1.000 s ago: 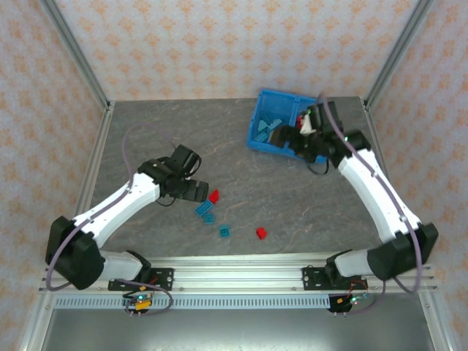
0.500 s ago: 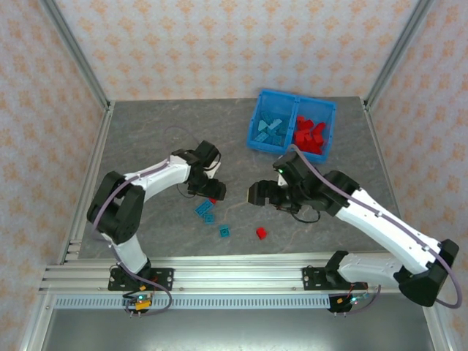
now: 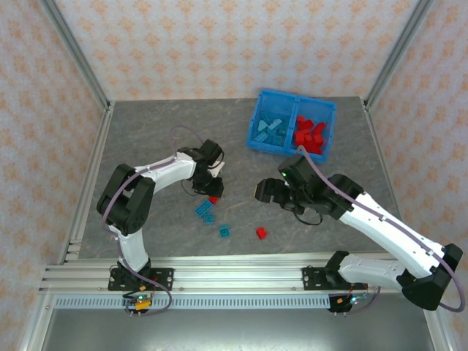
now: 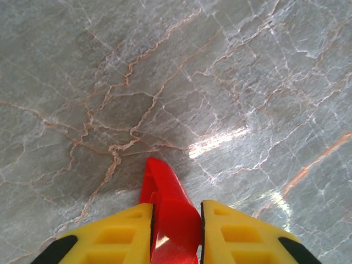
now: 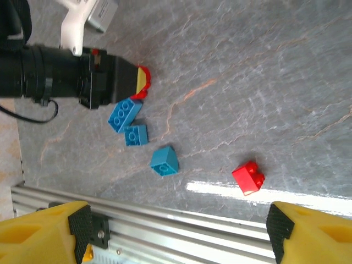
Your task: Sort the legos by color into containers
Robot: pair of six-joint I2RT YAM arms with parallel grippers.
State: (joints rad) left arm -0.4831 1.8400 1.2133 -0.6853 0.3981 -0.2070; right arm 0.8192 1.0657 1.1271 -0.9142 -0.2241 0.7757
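The left claw [image 3: 212, 191] is down on the surface [image 3: 161, 139], a brick [image 4: 165, 187] between its jaws. Three bricks [image 3: 210, 216] lie just nearer than it. A lone brick [image 3: 261, 232] lies nearer than the right claw [image 3: 265, 191]; the bin [image 3: 292, 96] sits beyond that claw.

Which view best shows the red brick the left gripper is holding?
Left wrist: the red brick sits large between the left gripper's yellow fingers. Top external shows a red speck; right wrist, a sliver.

You're seeing three teal legos [image 5: 135, 135] and a red lego [image 5: 248, 177] lying loose, a second red lego [image 4: 168, 220] sitting clamped in the left gripper [image 4: 176, 212], the rest sitting colour-sorted in the blue bin [image 3: 298, 97].
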